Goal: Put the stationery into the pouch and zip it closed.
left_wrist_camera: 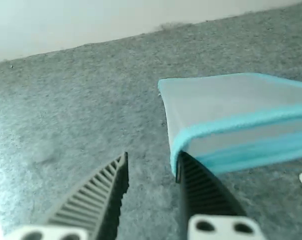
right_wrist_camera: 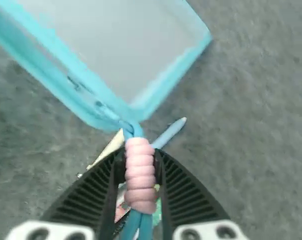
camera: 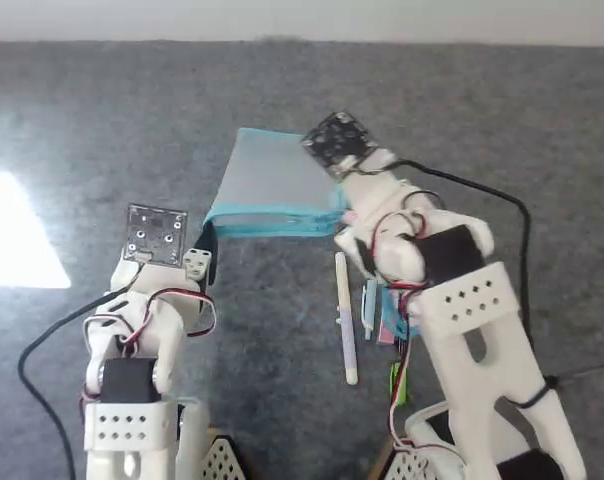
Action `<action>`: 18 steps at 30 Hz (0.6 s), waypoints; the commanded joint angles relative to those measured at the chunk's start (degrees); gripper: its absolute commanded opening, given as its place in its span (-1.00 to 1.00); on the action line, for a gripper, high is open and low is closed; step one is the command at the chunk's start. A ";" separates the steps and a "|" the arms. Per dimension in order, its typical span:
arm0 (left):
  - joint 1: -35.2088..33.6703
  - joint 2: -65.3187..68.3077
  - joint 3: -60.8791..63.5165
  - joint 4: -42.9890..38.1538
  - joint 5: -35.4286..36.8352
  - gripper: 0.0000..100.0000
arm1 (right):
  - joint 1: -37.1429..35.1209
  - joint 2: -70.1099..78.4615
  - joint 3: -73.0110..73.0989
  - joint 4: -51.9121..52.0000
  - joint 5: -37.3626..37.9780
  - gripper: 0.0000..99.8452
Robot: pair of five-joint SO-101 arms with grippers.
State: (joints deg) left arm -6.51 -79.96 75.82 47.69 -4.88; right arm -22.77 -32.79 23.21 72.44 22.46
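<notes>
A translucent, turquoise-trimmed pouch (camera: 272, 180) lies with a white pen (camera: 346, 320) just outside its zip edge.

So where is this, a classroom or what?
Probably a robot practice bench, though I can't be sure: two white arms side by side, a grey felt-covered table by a pale wall, and the right gripper shut on the pink zip pull of a blue pouch.

Frosted grey pouch (camera: 267, 175), turquoise edging; pink pull (right_wrist_camera: 139, 172).

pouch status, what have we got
Left gripper open at pouch corner. Right gripper shut on pink zip pull. Pen out on table, other stationery partly under right arm.
</notes>
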 commanded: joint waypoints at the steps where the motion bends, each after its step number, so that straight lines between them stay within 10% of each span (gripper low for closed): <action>1: -0.70 -0.53 -0.13 -0.62 1.93 -0.73 | 5.49 -2.95 0.00 -1.71 1.93 -0.98; 18: -0.53 -0.62 -0.04 0.00 3.78 -0.95 | 6.37 3.12 -0.44 -4.44 2.20 -0.98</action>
State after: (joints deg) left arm -6.95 -79.96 76.26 47.78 -1.63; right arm -15.56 -29.36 23.91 69.01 24.40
